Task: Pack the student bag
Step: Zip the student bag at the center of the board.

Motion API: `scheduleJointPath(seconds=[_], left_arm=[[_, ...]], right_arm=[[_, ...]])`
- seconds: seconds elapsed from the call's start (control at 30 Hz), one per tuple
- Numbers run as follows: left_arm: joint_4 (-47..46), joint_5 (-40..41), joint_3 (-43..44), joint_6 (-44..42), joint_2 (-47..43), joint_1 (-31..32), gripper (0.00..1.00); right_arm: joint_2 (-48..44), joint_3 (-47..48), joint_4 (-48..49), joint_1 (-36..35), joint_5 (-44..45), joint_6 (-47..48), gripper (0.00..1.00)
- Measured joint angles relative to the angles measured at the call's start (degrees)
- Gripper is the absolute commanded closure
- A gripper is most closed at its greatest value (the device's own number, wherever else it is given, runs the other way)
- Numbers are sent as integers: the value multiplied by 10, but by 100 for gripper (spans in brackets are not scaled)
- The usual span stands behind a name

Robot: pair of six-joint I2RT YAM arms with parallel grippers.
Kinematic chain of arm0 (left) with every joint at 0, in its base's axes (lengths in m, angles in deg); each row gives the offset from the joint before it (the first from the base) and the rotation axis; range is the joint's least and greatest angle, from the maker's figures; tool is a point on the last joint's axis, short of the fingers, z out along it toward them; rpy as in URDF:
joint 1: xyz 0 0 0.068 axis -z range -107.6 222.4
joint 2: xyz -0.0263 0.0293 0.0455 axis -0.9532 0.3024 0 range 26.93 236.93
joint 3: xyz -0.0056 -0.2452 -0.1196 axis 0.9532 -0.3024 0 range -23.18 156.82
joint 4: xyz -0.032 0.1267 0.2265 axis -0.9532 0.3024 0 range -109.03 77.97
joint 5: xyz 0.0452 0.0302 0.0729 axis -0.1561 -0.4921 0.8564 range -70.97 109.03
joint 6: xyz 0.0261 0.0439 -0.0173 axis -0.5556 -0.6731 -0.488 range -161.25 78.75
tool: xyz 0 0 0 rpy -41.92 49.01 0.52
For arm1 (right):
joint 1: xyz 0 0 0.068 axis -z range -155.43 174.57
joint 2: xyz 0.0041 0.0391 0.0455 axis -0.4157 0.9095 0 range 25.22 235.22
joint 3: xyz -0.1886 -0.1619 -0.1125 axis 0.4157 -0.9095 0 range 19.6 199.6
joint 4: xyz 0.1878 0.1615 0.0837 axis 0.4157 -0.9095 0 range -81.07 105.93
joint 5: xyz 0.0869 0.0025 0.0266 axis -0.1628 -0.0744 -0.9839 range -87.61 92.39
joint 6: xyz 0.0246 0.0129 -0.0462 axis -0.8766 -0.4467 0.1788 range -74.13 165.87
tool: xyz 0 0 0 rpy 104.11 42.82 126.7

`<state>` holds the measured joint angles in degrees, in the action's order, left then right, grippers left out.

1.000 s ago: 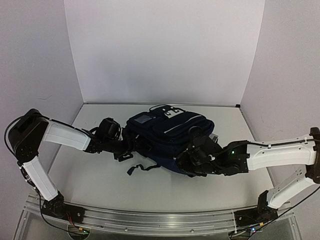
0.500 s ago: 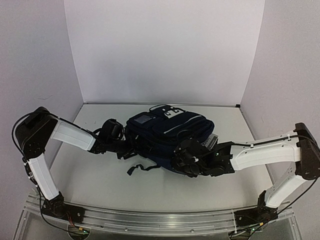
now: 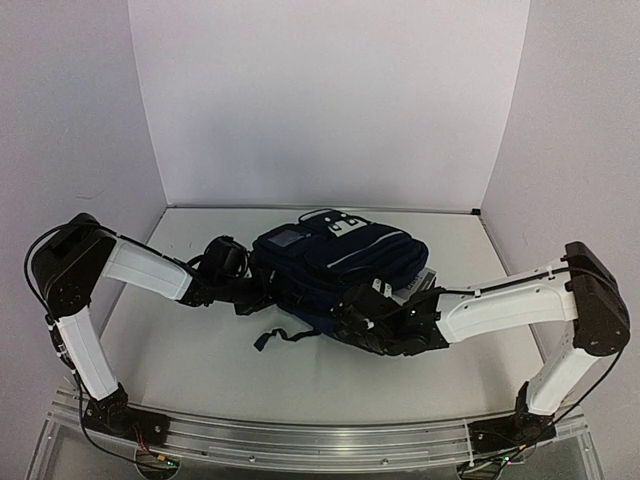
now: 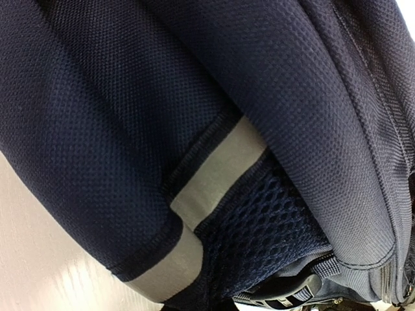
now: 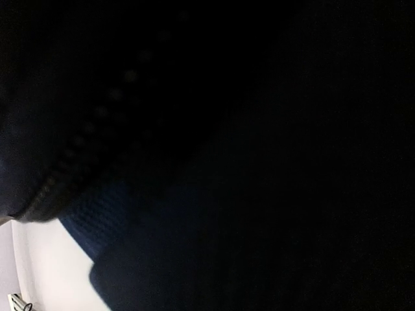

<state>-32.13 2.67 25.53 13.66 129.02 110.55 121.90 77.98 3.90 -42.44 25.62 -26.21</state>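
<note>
The student bag [image 3: 335, 262] is seen lying flat at the middle of the tabletop [image 3: 190, 350], set a little toward twelve o'clock. Its grey flap [image 3: 338, 222] is turned to the back wall, and a loose black strap [image 3: 278, 336] is trailed out toward eight o'clock.

At the bag's eight o'clock side the left pincer [image 3: 258, 293] is pressed right up against the fabric. From that wrist, little but navy weave, a pale stripe [image 4: 217, 168] and a mesh pocket [image 4: 262, 236] is shown, so close is the camera held. The jaws are brought together. Whether a fold of cloth is pinched between them cannot be told, as the fingers themselves are not shown.

At the bag's five o'clock edge the right pincer [image 3: 348, 322] is tucked in low against, or under, the near side. Its wrist view is blacked out by the bag, and its jaws are hidden from above, so their state cannot be told.

A pale flat thing [image 3: 420, 282] is glimpsed at the bag's four o'clock corner; what it is cannot be made out.

The bag is flanked on two sides, and it is judged that it is being steadied on the left so the near edge can be worked on the right. A slip of the soft fabric is the risk to be watched.
</note>
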Motion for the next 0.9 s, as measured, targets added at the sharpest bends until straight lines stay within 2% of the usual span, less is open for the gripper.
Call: scheduleJointPath(seconds=[0.27, 0.4, 0.43, 0.67, 0.9], left_arm=[[0, 0, 0, 0, 0, 0, 100], [1, 0, 0, -1, 0, 0, 100], [1, 1, 0, -2, 0, 0, 100], [8, -10, 2, -14, -1, -15, 100], [42, -56, 2, -53, -26, -86, 100]], right_arm=[[19, 9, -1, 6, 23, -5, 83], [29, 18, -8, 6, 33, -10, 99], [30, 20, -11, 6, 34, -11, 100], [30, 39, -31, 7, 17, -5, 100], [8, 47, -27, 11, -54, 26, 100]])
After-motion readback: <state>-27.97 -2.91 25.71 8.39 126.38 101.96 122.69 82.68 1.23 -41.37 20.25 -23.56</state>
